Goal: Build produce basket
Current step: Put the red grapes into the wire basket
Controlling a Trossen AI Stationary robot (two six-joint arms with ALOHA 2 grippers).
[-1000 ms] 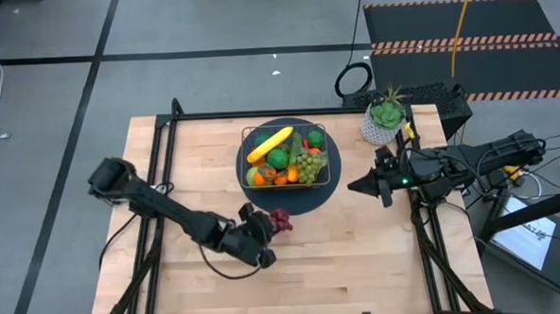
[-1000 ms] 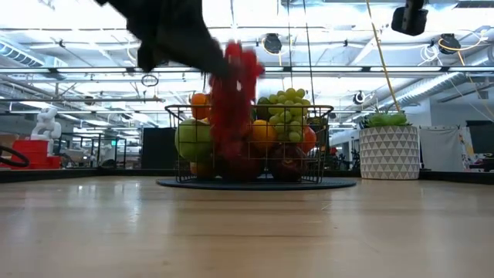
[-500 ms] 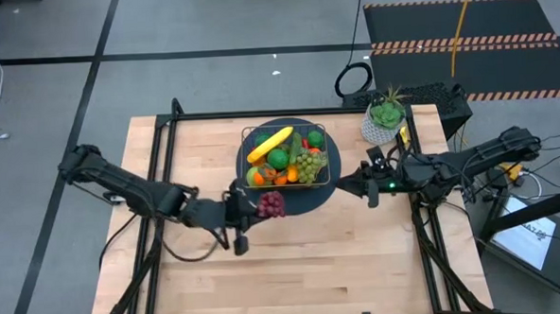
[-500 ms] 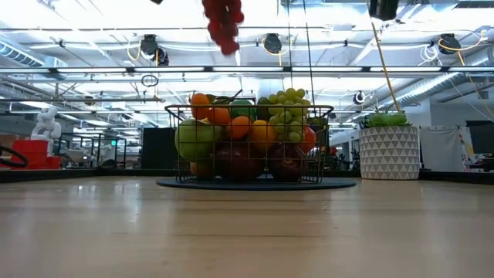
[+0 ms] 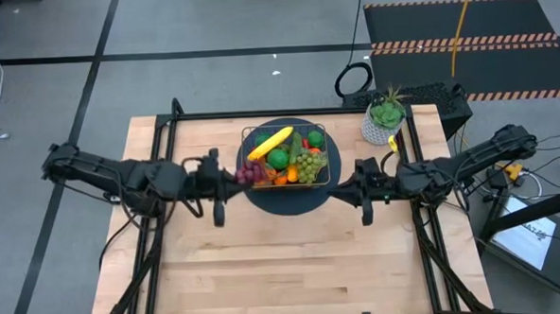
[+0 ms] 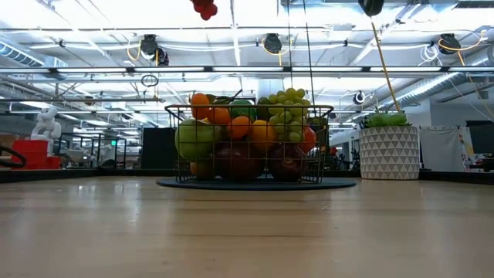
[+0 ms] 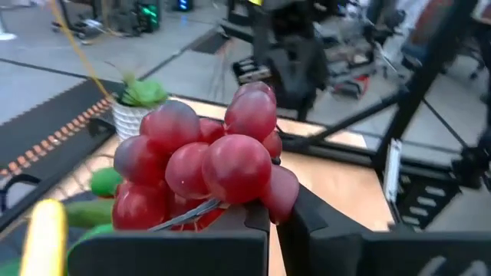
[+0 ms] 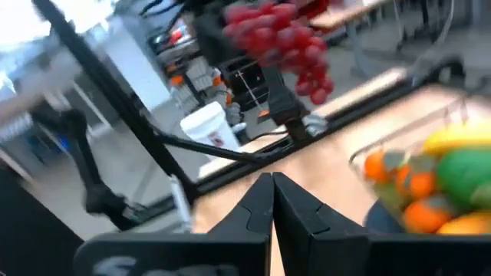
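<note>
The wire basket [image 5: 322,127] stands on a round dark mat [image 5: 291,202] at the table's far middle. It is heaped with produce: a banana [image 5: 270,143], green grapes [image 5: 308,162], oranges and green fruit. My left gripper [image 5: 232,175] is shut on a bunch of red grapes [image 5: 248,174], held high beside the basket's left rim. In the low view the red grapes [image 6: 204,8] show at the top edge, above the basket [image 6: 324,108]. My right gripper [image 5: 338,189] hovers shut at the mat's right edge, pointing at the basket, with nothing in it. My left gripper has the red grape bunch at the end nearest the fingers [image 7: 253,201]; the grapes themselves hide the exact spot. A thin stem [image 7: 184,218] runs to the finger ends. The fingers come about level from the table's left. The bunch is lifted clear, high over the table.
A potted green plant in a white pot [image 5: 384,117] stands at the far right, behind my right arm. A dark frame edges the table on the left and right. Bare wood lies in front of the mat, toward the near edge.
My left gripper has risen and swung from the table's near middle toward the far edge, up to the basket's left rim, levelling out. The red grapes have gone with it, from about the basket's height to well above the basket. My right gripper has rolled and edged toward the basket.
</note>
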